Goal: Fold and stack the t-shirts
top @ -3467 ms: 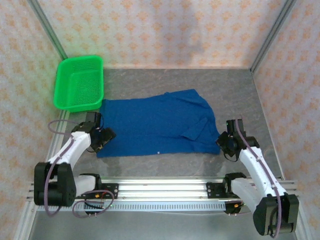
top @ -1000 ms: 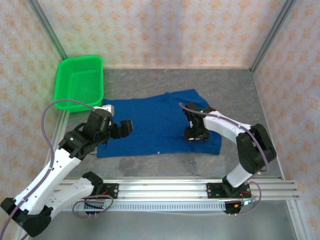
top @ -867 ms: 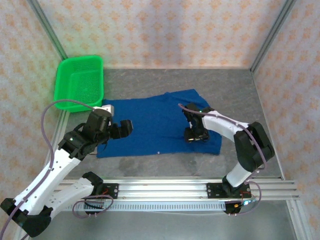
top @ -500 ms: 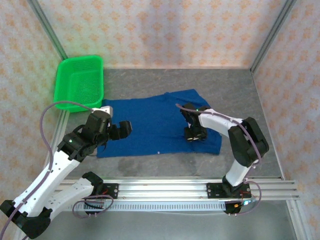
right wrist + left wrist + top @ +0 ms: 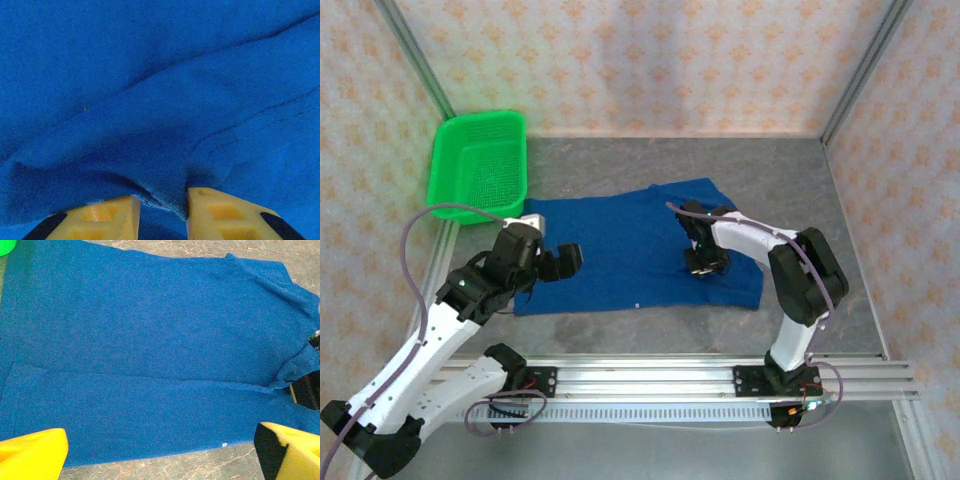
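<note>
Pinching a sleeve fold: right gripper [image 5: 705, 266] jaws partly open, closing on the shirt [image 5: 620, 255], which lies flat on the counter [image 5: 780, 180]. Left gripper [image 5: 566, 262] hovers over its left end, jaws wide apart. Risk: thin grip slips on lifting, or drags both layers, rumpling the body

I count one royal-blue t-shirt [image 5: 620, 250] on the one table [image 5: 790, 180], and one green basket [image 5: 480, 165] at the far left corner. I have two grippers, the left gripper [image 5: 565, 260] and the right gripper [image 5: 705, 262]. Each wrist camera shows me two yellow fingers [image 5: 30, 455], left, and two more fingers [image 5: 100, 220], right: four in all.
</note>
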